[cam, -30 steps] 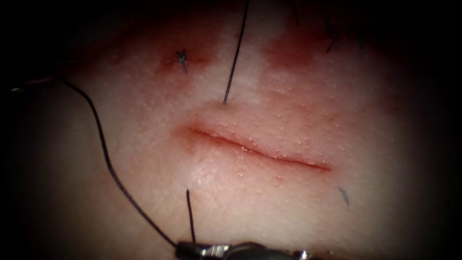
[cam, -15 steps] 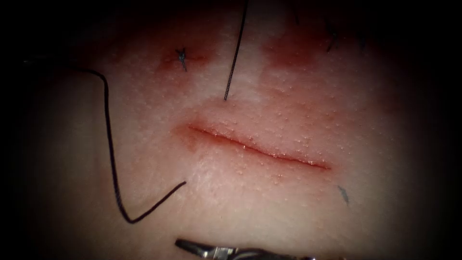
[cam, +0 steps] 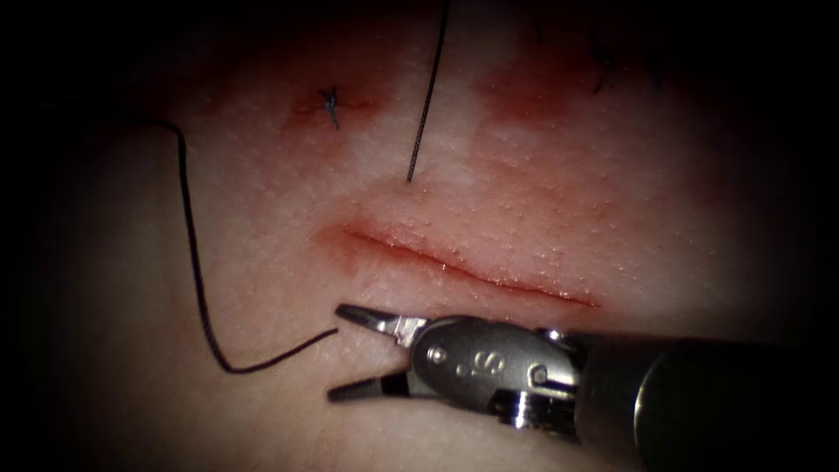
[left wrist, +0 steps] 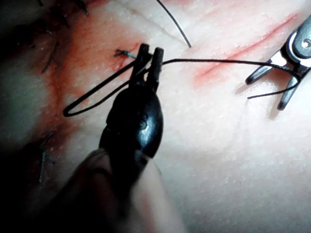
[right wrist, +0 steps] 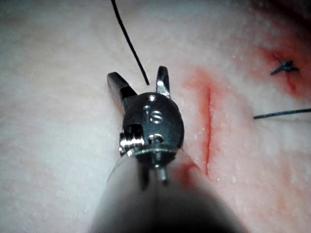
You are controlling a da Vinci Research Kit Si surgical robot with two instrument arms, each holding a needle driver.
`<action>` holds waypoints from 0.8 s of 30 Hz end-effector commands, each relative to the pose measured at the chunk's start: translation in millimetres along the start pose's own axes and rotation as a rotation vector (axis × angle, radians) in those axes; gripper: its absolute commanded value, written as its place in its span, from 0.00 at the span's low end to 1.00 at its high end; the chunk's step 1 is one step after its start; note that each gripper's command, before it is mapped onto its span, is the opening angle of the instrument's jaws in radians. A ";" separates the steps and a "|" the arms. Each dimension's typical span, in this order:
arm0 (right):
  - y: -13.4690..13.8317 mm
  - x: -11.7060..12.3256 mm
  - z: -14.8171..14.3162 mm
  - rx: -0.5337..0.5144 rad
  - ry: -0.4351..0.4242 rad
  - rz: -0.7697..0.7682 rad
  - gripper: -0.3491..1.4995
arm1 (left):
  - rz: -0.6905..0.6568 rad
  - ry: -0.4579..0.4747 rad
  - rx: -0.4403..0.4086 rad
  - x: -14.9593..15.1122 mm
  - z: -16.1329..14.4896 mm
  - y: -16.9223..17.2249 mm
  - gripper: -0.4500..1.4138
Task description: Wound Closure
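A: Black thread bends across the pale, pebbled tissue left of the cut, entering the skin just before the right tool.
B: Left tool?
A: Dark jaws closed on the thread.
B: Right tool?
A: Steel jaws spread, holding nothing; half a second ago only its tip showed at the bottom edge. Needle location: cannot tell.

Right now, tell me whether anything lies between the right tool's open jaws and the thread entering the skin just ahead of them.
Nothing visible does. The right tool has its jaws spread, holding nothing, and the thread enters the skin at their opening, below the cut. The left tool holds the thread farther along.
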 end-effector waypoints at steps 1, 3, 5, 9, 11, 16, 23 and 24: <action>-0.6 -0.6 1.9 0.001 -0.009 -0.006 0.88 | -0.001 0.001 -0.002 -0.5 0.6 0.3 0.00; -0.9 -1.5 2.3 -0.003 -0.034 -0.024 0.51 | -0.001 0.002 -0.004 -0.5 0.6 0.4 0.00; -1.5 -2.0 2.0 -0.058 -0.115 -0.061 0.00 | -0.001 0.003 -0.005 -0.4 0.6 0.5 0.00; -1.8 -1.6 1.3 -0.057 -0.134 -0.072 0.00 | -0.001 0.004 -0.005 -0.4 0.7 0.6 0.00; -2.1 -1.3 0.7 -0.042 -0.130 -0.070 0.00 | -0.001 0.004 -0.005 -0.4 0.7 0.6 0.00; -5.7 -0.4 -3.0 0.010 -0.129 -0.081 0.00 | 0.000 0.004 -0.005 -0.4 0.6 0.6 0.00; -13.5 1.4 -7.2 0.125 -0.109 -0.101 0.00 | 0.001 0.003 -0.002 -0.5 0.7 0.6 0.00; -15.1 2.2 -7.8 0.141 -0.104 -0.105 0.00 | 0.001 0.002 0.000 -0.5 0.8 0.6 0.00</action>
